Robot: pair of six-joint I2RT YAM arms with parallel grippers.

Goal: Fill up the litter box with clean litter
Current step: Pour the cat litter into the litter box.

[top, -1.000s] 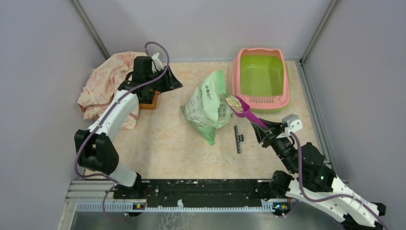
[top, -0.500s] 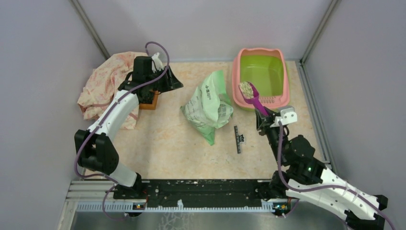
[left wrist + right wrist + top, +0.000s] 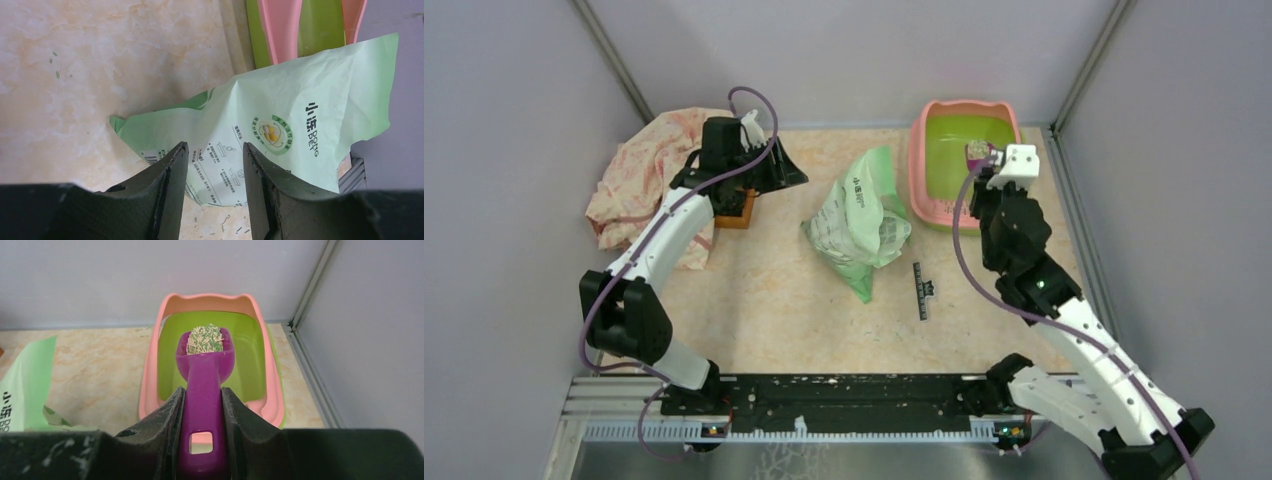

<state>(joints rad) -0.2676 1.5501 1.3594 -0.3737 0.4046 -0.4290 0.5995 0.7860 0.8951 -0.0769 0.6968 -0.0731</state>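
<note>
Right wrist: purple scoop (image 3: 204,365) now above the litter box (image 3: 149,365).
Your right gripper (image 3: 202,402) clamps its handle; swung over from the bag (image 3: 25,390), clean litter (image 3: 204,339) heaped, box beyond seemingly bare, so you tip next.

A robot lab booth: plain grey walls (image 3: 844,50), bench mounting rail (image 3: 844,392).

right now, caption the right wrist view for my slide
Right gripper holds a purple scoop heaped with litter above the green basin of the litter box.
</note>
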